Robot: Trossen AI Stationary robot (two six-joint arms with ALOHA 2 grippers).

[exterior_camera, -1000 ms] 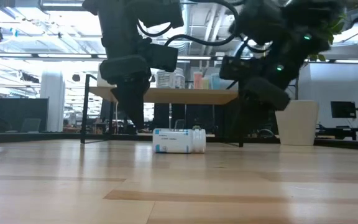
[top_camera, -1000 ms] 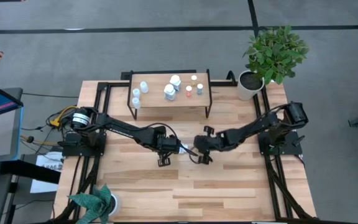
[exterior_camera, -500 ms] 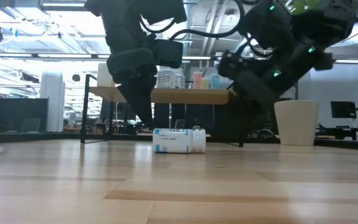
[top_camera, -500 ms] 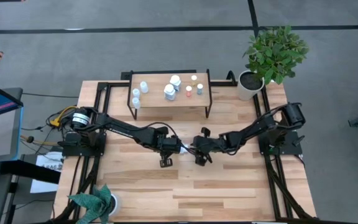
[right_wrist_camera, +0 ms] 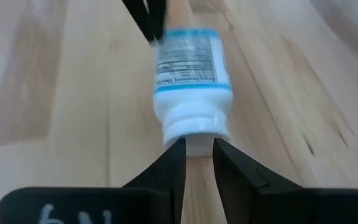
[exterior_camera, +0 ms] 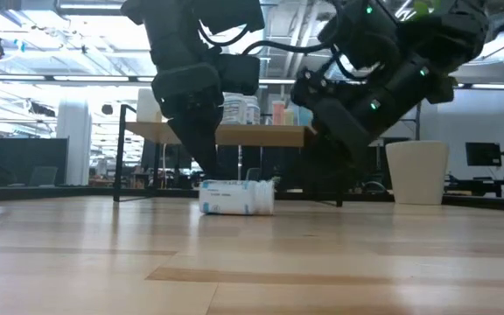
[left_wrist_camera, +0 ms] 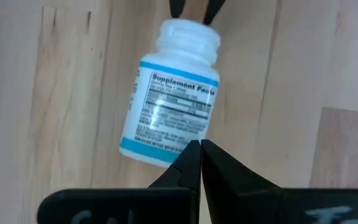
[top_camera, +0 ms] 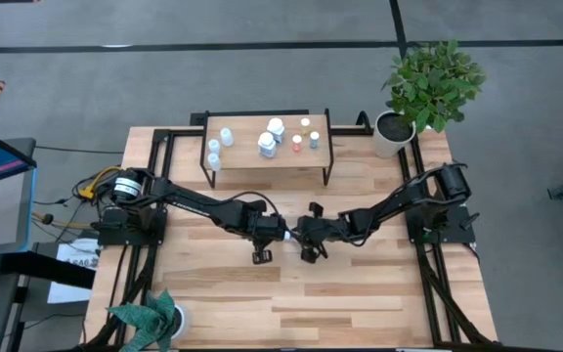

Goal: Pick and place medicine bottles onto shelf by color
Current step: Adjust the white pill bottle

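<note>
Plenty of bare wooden plank tabletop (top_camera: pixel 360 293) toward the bottom of the high view. The white blue-banded medicine bottle (top_camera: pixel 287 235) lies on its side mid-frame, well below the light-wood shelf on black legs (top_camera: pixel 268 156). The left gripper (top_camera: pixel 278 233), pinched closed and empty, touches the bottle's base, while the right gripper (top_camera: pixel 298 236), fingers slightly parted, meets its cap.

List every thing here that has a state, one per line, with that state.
White medicine bottle with blue-banded label: lying on its side on the wooden tabletop, between both grippers, cap on.
Left gripper: fingers shut, tips at the bottle's base.
Right gripper: fingers slightly apart, at the bottle's cap end.
Low light-wood shelf: holds several upright small bottles.
</note>
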